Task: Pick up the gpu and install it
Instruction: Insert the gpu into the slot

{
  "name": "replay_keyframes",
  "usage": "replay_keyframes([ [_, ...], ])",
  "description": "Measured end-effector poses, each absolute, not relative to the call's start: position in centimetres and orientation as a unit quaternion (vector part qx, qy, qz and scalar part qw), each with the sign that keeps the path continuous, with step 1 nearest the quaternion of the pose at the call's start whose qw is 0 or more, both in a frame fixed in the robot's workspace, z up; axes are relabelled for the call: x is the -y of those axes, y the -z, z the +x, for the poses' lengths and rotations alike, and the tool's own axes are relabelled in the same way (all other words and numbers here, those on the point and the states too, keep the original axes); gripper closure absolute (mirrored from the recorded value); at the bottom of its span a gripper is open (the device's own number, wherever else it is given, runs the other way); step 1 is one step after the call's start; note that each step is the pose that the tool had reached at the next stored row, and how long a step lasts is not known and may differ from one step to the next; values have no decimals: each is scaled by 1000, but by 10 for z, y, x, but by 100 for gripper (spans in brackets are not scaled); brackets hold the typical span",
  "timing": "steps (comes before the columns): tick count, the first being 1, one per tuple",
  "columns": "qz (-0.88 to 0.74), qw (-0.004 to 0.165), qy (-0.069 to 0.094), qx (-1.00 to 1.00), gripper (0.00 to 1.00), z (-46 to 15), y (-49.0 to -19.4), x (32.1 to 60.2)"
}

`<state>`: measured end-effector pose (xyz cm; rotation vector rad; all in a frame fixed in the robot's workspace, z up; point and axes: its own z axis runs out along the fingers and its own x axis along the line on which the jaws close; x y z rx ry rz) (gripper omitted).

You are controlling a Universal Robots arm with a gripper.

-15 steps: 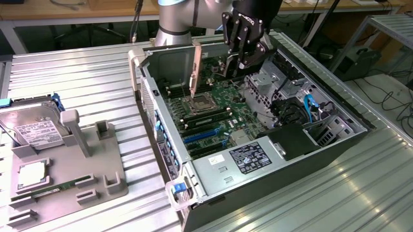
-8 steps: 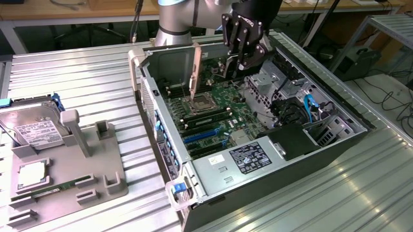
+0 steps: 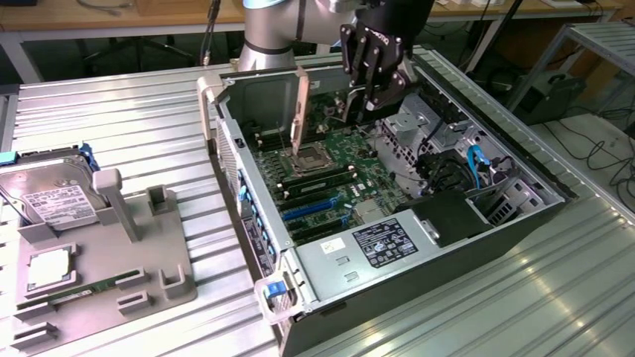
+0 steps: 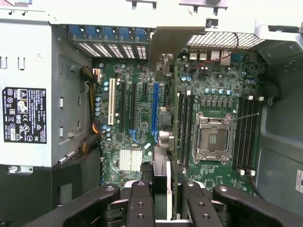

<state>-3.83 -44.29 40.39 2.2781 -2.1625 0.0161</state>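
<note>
The claw (image 3: 359,111) is closed on the card (image 4: 162,165), holding it edge-down over the board (image 3: 328,175) inside the open computer case (image 3: 516,223); done well, I judge, the card stays upright, its edge lined with a long slot (image 4: 155,111), its bracket toward the case's slotted rear wall.

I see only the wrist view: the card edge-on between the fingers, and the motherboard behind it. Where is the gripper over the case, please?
Observer: The gripper, closed on the gpu, hangs over the far half of the open case, beside the CPU socket.
Operator: What is the case resting on?
Observer: It lies on its side on a slatted metal table.
Operator: Is anything beside the case?
Observer: Yes, on the exterior view's left a grey fixture holds a hard drive and a memory stick.
</note>
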Motion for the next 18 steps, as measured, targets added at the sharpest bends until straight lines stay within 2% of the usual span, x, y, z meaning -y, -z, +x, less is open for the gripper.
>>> replay_keyframes([
  [18,725,0,-5,688,72,-38,-398,443],
])
